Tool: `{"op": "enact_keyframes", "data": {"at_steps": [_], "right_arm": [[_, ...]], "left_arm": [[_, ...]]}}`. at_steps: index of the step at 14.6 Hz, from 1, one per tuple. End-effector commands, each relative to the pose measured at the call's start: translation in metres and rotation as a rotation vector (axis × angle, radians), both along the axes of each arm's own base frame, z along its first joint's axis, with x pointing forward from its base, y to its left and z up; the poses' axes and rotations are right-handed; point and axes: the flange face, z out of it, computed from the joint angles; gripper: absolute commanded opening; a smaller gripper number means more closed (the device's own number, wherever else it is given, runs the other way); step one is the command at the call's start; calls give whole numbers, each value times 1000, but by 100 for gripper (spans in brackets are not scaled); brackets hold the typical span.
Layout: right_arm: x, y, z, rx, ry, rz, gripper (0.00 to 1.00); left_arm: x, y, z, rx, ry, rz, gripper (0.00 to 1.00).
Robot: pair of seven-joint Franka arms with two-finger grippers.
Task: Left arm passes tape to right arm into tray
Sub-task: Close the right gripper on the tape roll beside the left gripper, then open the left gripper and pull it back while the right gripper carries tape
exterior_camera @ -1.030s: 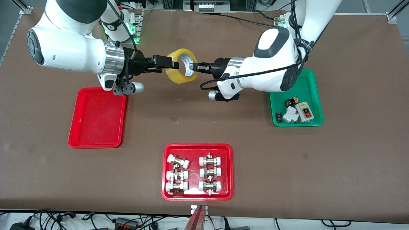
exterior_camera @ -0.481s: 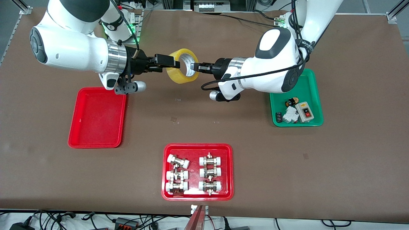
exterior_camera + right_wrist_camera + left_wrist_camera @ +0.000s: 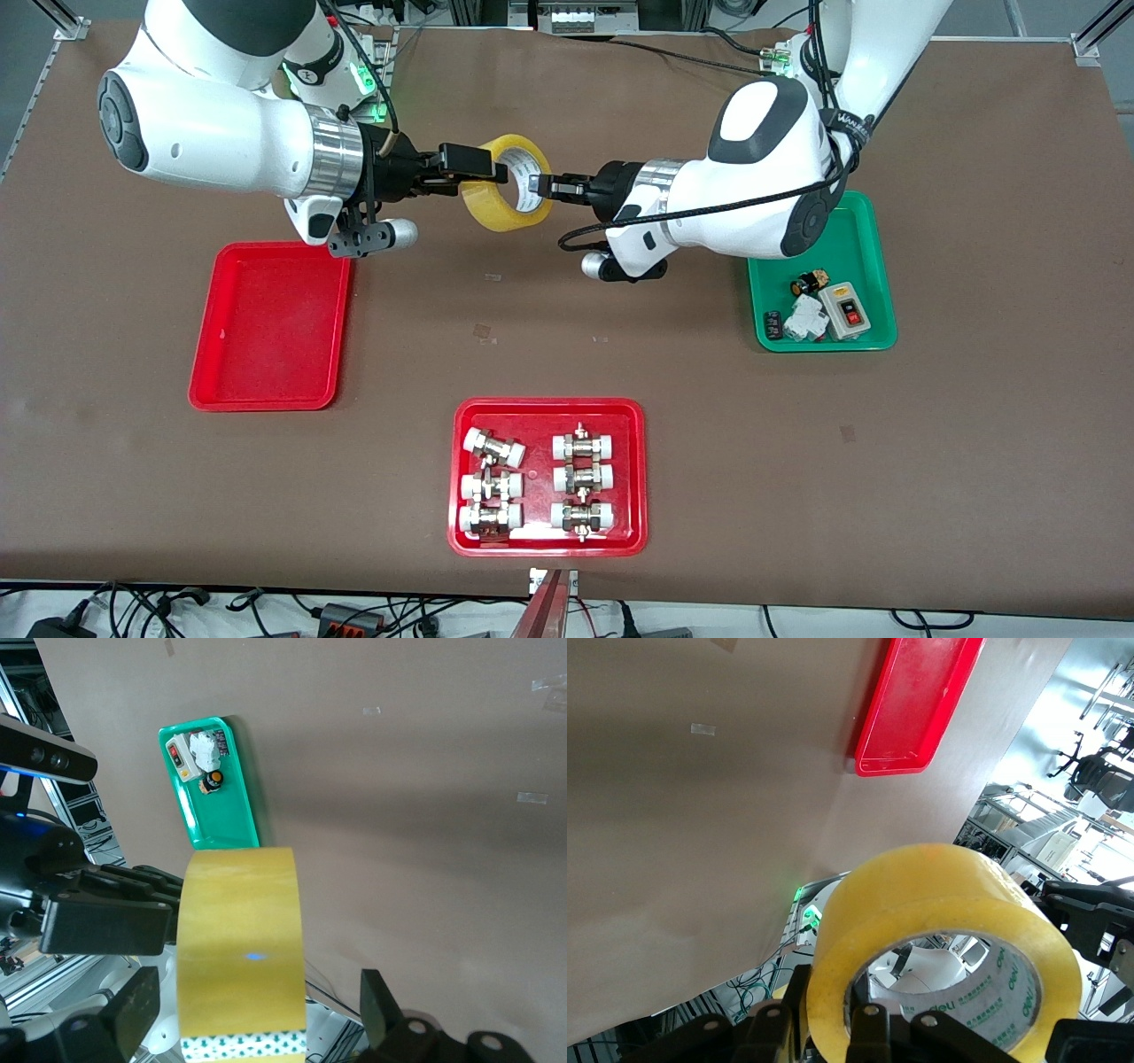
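Observation:
The tape [image 3: 500, 199], a yellow roll, hangs upright in the air over the table's middle, toward the robots' bases. My left gripper [image 3: 535, 186] is shut on the tape's wall, one finger inside the core and one outside, as the left wrist view shows [image 3: 828, 1014]. My right gripper [image 3: 485, 170] is open with its jaws set wide on either side of the tape [image 3: 239, 939], not touching it; the right wrist view shows the gripper [image 3: 257, 1005]. The red tray [image 3: 270, 328] lies empty toward the right arm's end, nearer to the front camera than the tape, and shows in the left wrist view [image 3: 917, 704].
A green tray [image 3: 852, 213] with small electrical parts lies toward the left arm's end, seen also in the right wrist view [image 3: 199, 819]. A second red tray [image 3: 549, 406] with several white-capped metal fittings sits near the table's front edge.
My right arm has moved slightly toward the tape, and its open jaws still straddle the roll. The tape and my left gripper have stayed almost still.

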Motion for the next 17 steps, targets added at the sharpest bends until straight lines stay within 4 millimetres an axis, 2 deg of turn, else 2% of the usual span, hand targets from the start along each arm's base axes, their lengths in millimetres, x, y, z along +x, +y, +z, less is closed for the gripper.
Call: {"op": "enact_keyframes", "data": {"at_steps": [1, 4, 5, 6, 8, 14, 15, 16, 17], "right_arm": [[2, -3, 5, 0, -8, 8, 100], [2, -2, 4, -1, -7, 8, 97], [2, -2, 4, -1, -7, 8, 87], [1, -1, 4, -1, -6, 11, 70], [1, -1, 4, 0, -7, 12, 45], [3, -2, 2, 11, -20, 28, 39], [4, -2, 2, 11, -21, 27, 39], [3, -2, 2, 11, -20, 28, 39], [3, -2, 2, 11, -20, 28, 39]], "left_arm": [[1, 3, 10, -39, 6, -10, 0], [0, 2, 10, -40, 6, -11, 0], [0, 2, 10, -40, 6, -11, 0], [1, 3, 10, -39, 6, -10, 0], [0, 2, 10, -39, 6, -13, 0], [0, 4, 10, -37, 8, -15, 0], [0, 3, 11, -31, 24, -7, 9], [-2, 3, 12, -32, 26, -24, 99], [-4, 5, 13, -29, 33, -36, 100]]}}
